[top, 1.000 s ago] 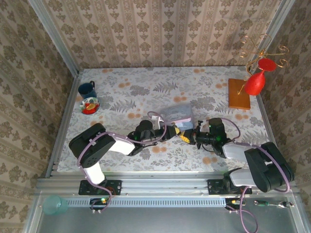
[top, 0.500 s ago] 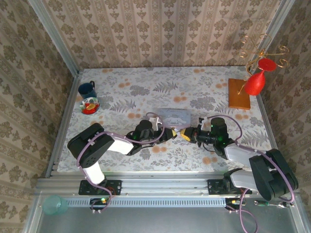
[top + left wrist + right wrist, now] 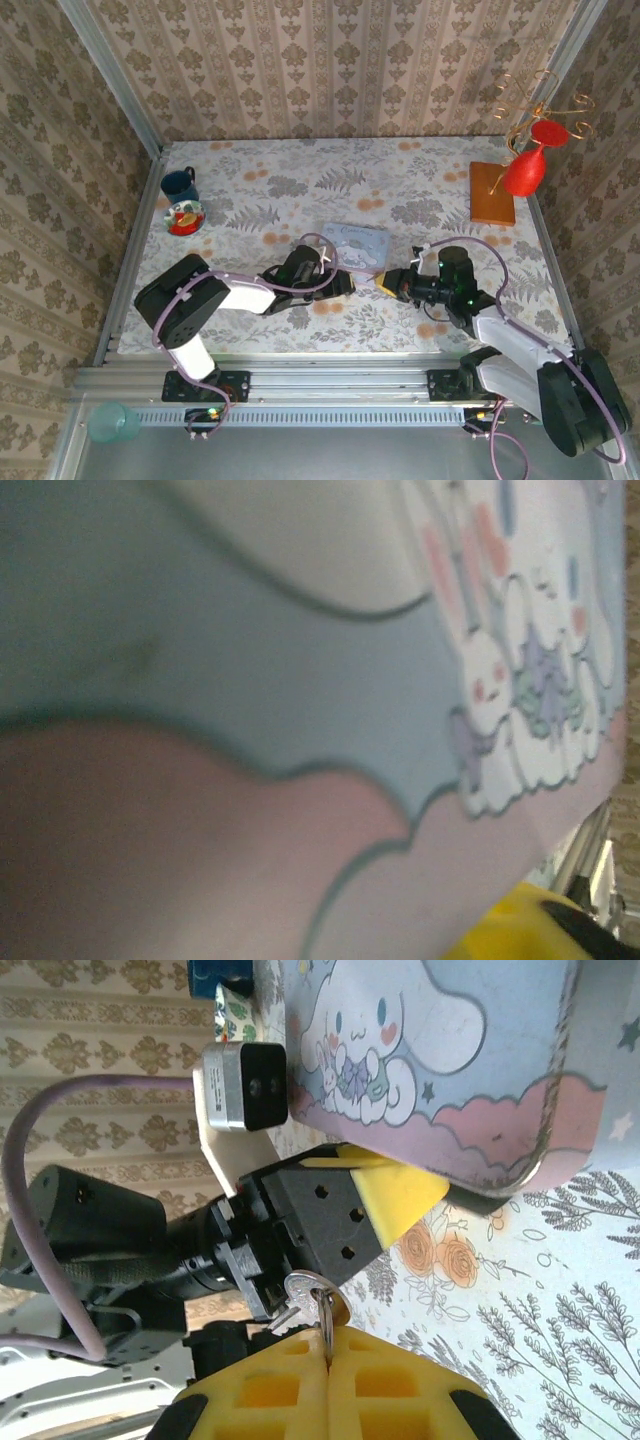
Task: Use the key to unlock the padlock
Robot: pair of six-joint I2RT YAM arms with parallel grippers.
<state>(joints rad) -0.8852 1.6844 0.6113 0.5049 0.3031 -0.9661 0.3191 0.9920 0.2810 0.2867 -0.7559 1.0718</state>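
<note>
Right gripper (image 3: pixel 326 1345) pinches the key (image 3: pixel 322 1312) beside the cartoon tin box (image 3: pixel 357 241).
Its yellow fingers are pressed together on the key's blade, with the ring end poking out beyond the tips, just off the box's near edge. The left gripper (image 3: pixel 343 282) lies against the same box; its opening cannot be told.

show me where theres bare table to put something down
Widest free patch: the back strip of the table between the blue mug and the wooden stand. Smaller one on the stand's near side, beside the right arm. Crowded: left gripper and right gripper meet at the tin box.
</note>
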